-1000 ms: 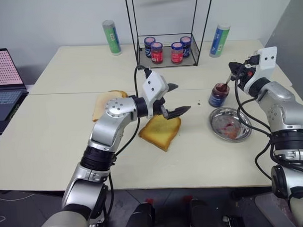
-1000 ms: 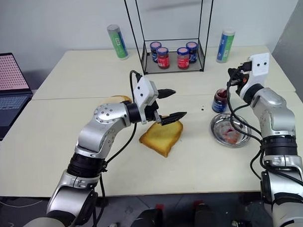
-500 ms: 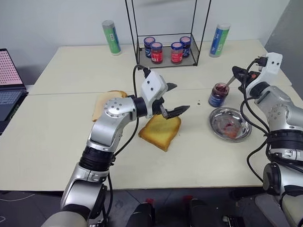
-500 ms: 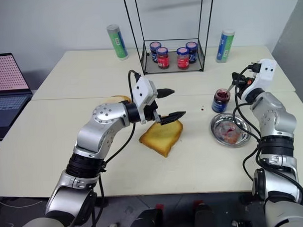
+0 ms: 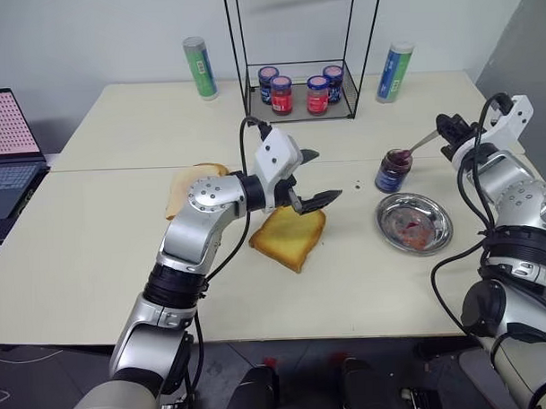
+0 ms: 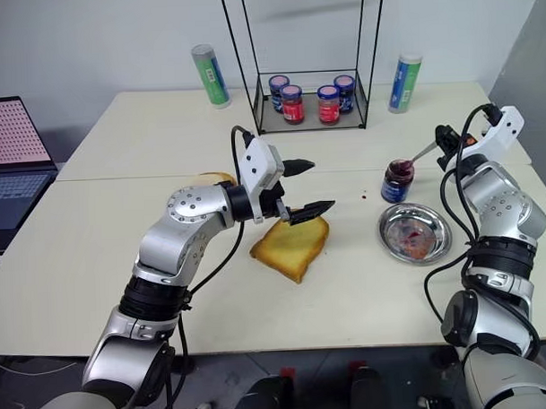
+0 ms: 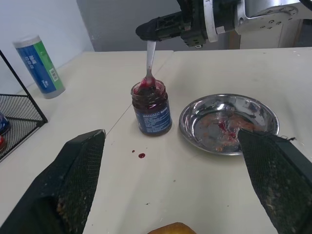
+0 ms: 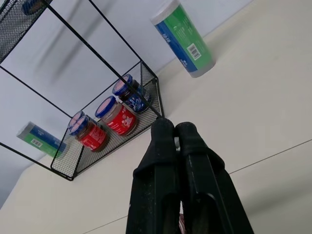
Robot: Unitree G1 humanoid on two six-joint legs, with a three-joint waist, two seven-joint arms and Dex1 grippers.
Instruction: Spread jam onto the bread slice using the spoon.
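1. While our right gripper (image 6: 444, 137) is pinched shut on the handle of the spoon (image 7: 149, 62), whose bowl sits down in the jam (image 7: 149, 90) inside the small jar (image 5: 394, 170), the first danger is the jar itself: if we draw the spoon out at a slant, its bowl may catch the glass rim and tip the jar over toward the round steel dish (image 5: 435, 231) just beside it.
2. Because the grip is at the very end of a thin handle, the spoon could twist or slide between the closed fingers once it is loaded, and the scoop would fall.
3. Jam may drip during the carry. The bread slice (image 5: 283, 242) lies well apart from the jar, across bare table (image 5: 104, 255), and small red spots already mark the surface near the jar (image 7: 141, 155).
4. Our left gripper (image 5: 309, 179) hangs high above the bread's far edge with its fingers spread wide and nothing between them. It stands in the likely path of the spoon, so the two hands could knock together.
5. Nothing pins the bread down, as far as we can tell from these angles, so a firm stroke might push the slice along instead of spreading jam over it.
6. How much jam the bowl has taken up we cannot tell; it is sunk below the rim.
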